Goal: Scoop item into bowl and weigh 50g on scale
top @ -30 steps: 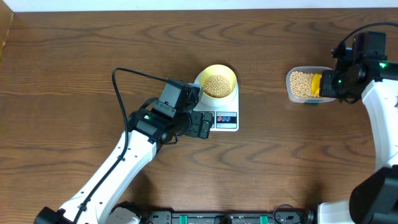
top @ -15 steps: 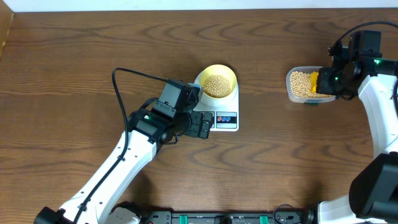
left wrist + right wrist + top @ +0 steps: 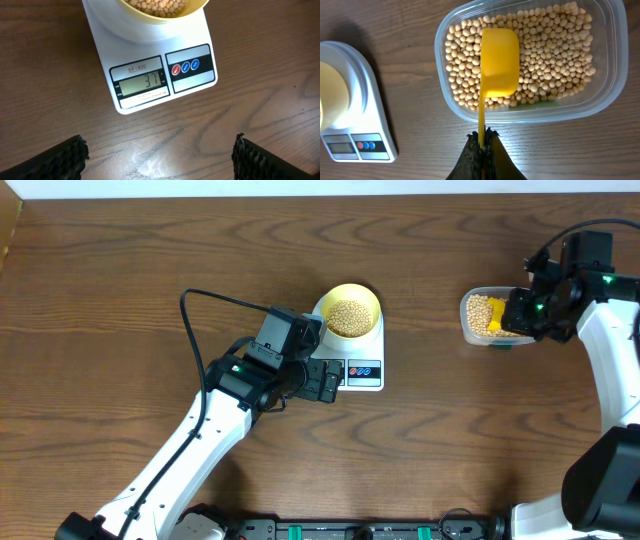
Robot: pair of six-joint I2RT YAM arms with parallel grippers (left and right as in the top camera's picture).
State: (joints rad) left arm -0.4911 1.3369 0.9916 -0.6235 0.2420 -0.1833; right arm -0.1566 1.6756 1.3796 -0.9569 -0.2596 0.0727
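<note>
From overhead, my left gripper sat just beside the front edge of the scale. The bowl stood on the scale, holding beans. My right gripper was at the tub, well apart to the right.

At my left wrist, my fingers stood wide apart over the table, gripping nothing. The display read 37.

At my right wrist, my fingers were clamped on the handle of the yellow scoop, its cup over the tub's beans.
</note>
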